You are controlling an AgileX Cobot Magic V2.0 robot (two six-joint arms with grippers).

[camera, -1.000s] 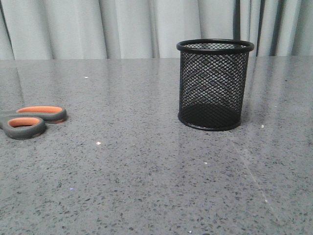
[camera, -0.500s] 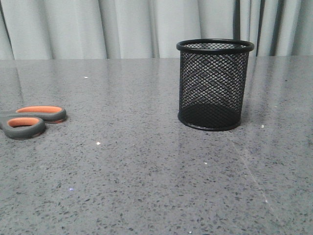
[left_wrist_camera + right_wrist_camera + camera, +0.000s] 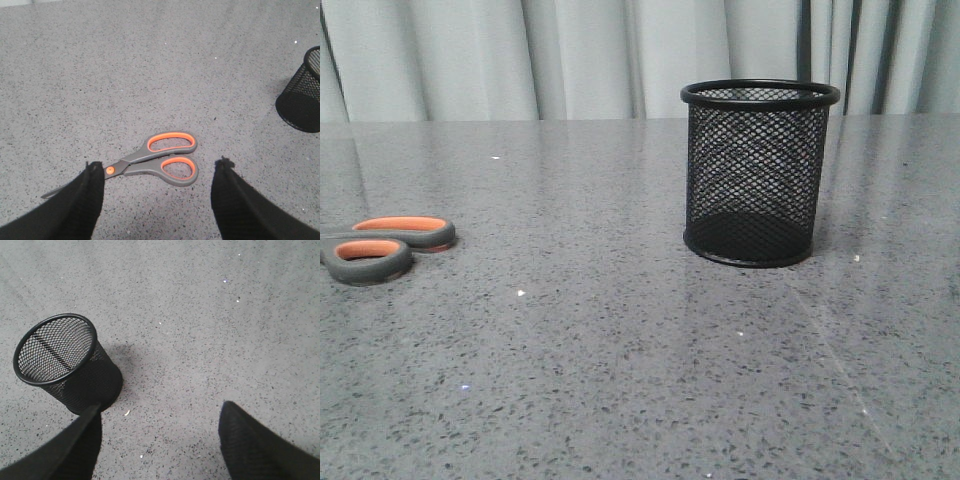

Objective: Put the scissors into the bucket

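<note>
The black wire-mesh cylindrical bucket (image 3: 760,172) stands upright on the speckled grey stone surface (image 3: 620,350), and through its mesh and open top nothing shows inside it. In the right wrist view its rolled rim and bare interior are plain to see (image 3: 62,362).

The scissors with dark grey looped handles lined in orange (image 3: 150,161) lie flat on the surface, well apart from the bucket, blades closed and pointing away from it; in the front view only their handles (image 3: 382,248) show at the picture's edge. Between scissors and bucket the surface lies open, and it runs on behind the bucket to a pale grey curtain (image 3: 570,55).

The left hand (image 3: 157,200) hovers above the scissors with its two dark fingers (image 3: 85,200) spread wide, grasping nothing, the handles lying between them. The right hand (image 3: 160,440) is likewise released, fingers apart, with the bucket just beside one fingertip (image 3: 87,432).
</note>
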